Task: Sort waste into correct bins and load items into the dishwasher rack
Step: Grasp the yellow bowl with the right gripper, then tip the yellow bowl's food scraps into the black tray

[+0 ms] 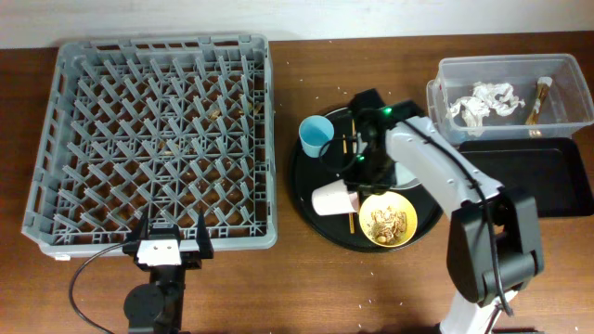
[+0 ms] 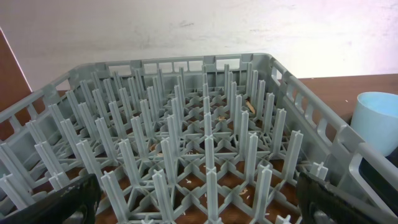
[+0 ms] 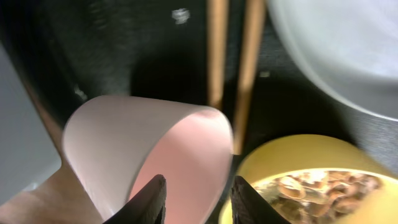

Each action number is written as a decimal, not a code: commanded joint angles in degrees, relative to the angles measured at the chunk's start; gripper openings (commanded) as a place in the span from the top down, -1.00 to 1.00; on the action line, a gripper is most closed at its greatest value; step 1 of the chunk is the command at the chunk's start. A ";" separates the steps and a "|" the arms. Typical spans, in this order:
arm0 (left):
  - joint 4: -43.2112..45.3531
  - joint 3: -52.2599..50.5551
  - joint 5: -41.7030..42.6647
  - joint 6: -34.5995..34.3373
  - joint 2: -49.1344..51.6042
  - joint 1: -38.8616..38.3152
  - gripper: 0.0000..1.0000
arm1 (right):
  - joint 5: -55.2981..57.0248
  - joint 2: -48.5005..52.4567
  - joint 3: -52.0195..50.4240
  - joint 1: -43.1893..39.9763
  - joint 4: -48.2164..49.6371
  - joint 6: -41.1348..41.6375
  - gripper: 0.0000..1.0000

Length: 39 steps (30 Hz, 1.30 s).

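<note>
Right jaws apart astride pinkish-white cup [image 3: 124, 146] rim, wrist view only, left jaws apart at dishwasher rack [image 2: 186, 64]

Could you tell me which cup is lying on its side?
The pinkish-white cup, tipped over beside the yellow bowl; the light blue cup stands upright.

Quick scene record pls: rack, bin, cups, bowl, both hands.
rack: holds no dishes
clear tub: napkins and wrapper stick inside
pinkish cup: on its side, on round tray
blue cup: upright, same tray
yellow bowl: food scraps inside
left hand: open, at rack's near edge
right hand: open, at pinkish cup's rim
</note>
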 commanded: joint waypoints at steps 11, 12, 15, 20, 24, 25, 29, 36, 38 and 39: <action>0.04 -0.31 0.44 0.70 -0.33 0.31 -0.99 | -4.66 -0.33 11.04 4.02 -5.62 -7.23 0.28; 0.04 -0.31 0.44 0.70 -0.33 0.31 -0.99 | -4.61 -0.33 11.04 4.04 -6.14 -7.43 0.28; 0.04 -0.31 0.44 0.70 -0.33 0.31 -0.99 | -1.36 -0.33 11.06 3.34 -6.91 -8.46 0.27; 0.04 -0.31 0.44 0.70 -0.33 0.31 -0.99 | -0.52 -0.31 9.86 -1.01 -12.17 -6.51 0.28; 0.04 -0.31 0.42 0.70 -0.33 0.31 -0.99 | 5.07 -0.31 2.01 0.94 -10.64 -7.87 0.28; 0.02 -0.31 0.42 0.70 -0.33 0.31 -0.99 | 5.64 -0.31 0.17 1.81 -9.60 -8.68 0.28; 0.02 -0.31 0.42 0.70 -0.33 0.31 -0.99 | 9.35 -0.31 -6.88 4.00 -3.58 -8.50 0.30; 0.04 -0.31 0.44 0.70 -0.33 0.31 -0.99 | 11.26 -0.31 -11.56 3.98 1.64 -8.48 0.92; 0.04 -0.31 0.44 0.70 -0.33 0.31 -0.99 | 11.28 -0.33 -10.58 3.98 0.98 -8.50 0.92; 0.04 -0.31 0.44 0.70 -0.33 0.31 -0.99 | 11.30 -0.33 -9.03 3.91 -0.57 -8.52 0.92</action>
